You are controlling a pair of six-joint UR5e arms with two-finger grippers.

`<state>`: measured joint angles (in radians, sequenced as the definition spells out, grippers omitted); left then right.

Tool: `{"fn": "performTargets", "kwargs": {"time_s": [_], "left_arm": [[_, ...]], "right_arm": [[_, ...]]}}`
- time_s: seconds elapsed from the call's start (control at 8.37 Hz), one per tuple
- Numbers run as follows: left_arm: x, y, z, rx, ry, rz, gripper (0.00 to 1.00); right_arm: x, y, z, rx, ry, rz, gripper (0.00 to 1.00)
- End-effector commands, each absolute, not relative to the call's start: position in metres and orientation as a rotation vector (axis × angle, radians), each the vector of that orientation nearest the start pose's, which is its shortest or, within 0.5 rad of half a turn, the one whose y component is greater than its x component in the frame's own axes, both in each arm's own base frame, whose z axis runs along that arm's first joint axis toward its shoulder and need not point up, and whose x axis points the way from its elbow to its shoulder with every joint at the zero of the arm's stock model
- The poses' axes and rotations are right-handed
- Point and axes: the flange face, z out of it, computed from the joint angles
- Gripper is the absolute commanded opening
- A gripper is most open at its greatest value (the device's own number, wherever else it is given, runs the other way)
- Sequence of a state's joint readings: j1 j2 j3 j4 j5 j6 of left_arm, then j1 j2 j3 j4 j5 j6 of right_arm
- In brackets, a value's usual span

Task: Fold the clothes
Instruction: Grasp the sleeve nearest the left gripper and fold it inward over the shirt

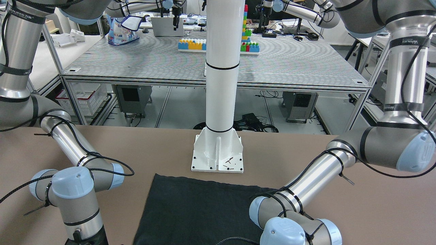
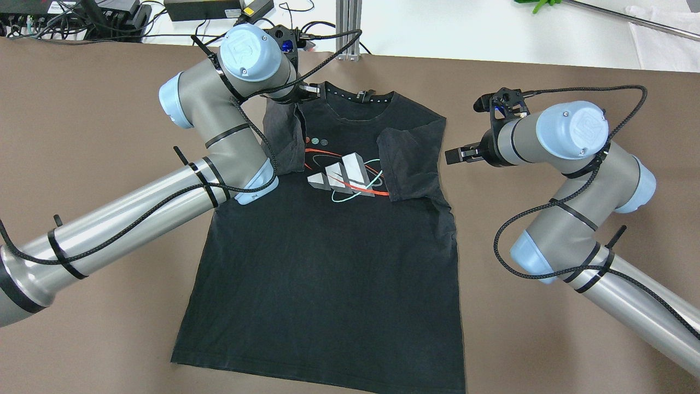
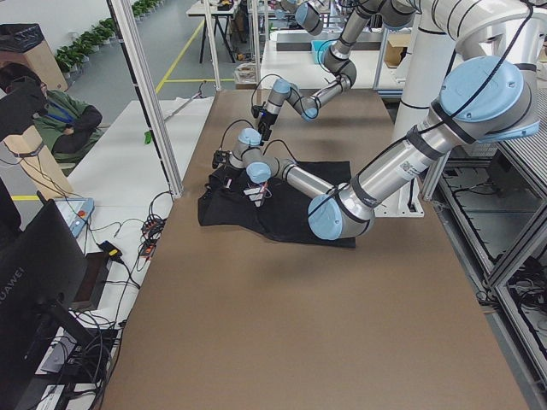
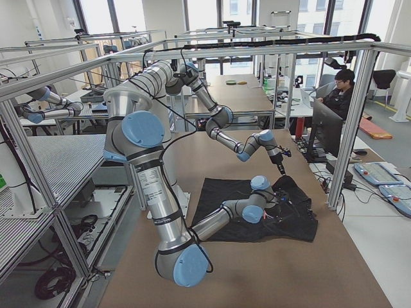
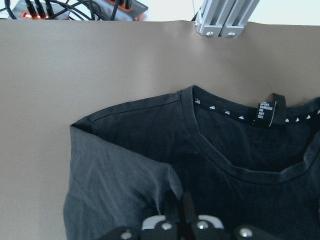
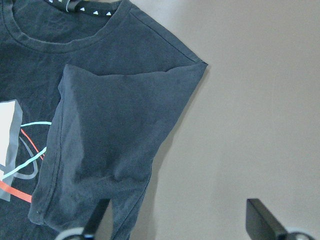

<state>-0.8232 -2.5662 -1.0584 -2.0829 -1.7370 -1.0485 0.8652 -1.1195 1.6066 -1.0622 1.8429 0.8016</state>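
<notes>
The black T-shirt [image 2: 328, 262] lies flat, front up, on the brown table [image 2: 547, 71], with a white, red and teal graphic on its chest. Both sleeves are folded inward over the chest. My left gripper [image 5: 179, 212] is at the shirt's left shoulder, by the collar [image 5: 220, 160]. Its fingers are shut, and the folded sleeve's wrinkles run into them. In the overhead view it [image 2: 306, 90] is mostly under the wrist. My right gripper [image 6: 180, 222] is open and empty. It hovers just outside the other folded sleeve [image 6: 115, 115], beside the shirt's edge [image 2: 454, 156].
The white pillar's base [image 1: 218, 153] is bolted to the table just past the shirt's hem [image 1: 197, 211]. A metal post [image 2: 349, 27] and cables [image 2: 82, 16] stand at the far edge beyond the collar. A seated person [image 4: 340, 93] is beyond the table's end.
</notes>
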Motion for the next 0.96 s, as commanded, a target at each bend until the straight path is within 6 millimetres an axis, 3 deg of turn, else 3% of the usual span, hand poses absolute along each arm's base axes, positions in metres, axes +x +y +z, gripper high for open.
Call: {"fn": "performTargets", "kwargs": {"time_s": [0.0,0.12,0.36,0.6,0.72,0.84], "left_arm": [[0.508,-0.688,0.183,0.542,0.84,-0.2,0.92],[0.515,-0.683,0.18,0.559,0.843,-0.208,1.0],[0.512,-0.683,0.176,0.561,0.864,-0.231,1.0],[0.493,-0.679,0.153,0.59,0.91,-0.239,1.0],[0.489,-0.677,0.154,0.569,0.928,-0.231,1.0],[0.466,-0.667,0.17,0.53,0.973,-0.24,1.0]], "right_arm": [[-0.351,-0.577,0.331,0.555,-0.854,-0.048,0.94],[-0.351,-0.577,0.332,0.554,-0.853,-0.047,0.94],[-0.35,-0.576,0.335,0.547,-0.85,-0.042,0.94],[-0.351,-0.575,0.334,0.524,-0.868,-0.008,0.94],[-0.35,-0.573,0.329,0.514,-0.887,0.005,0.94],[-0.349,-0.565,0.325,0.466,-0.933,0.032,0.94]]}}
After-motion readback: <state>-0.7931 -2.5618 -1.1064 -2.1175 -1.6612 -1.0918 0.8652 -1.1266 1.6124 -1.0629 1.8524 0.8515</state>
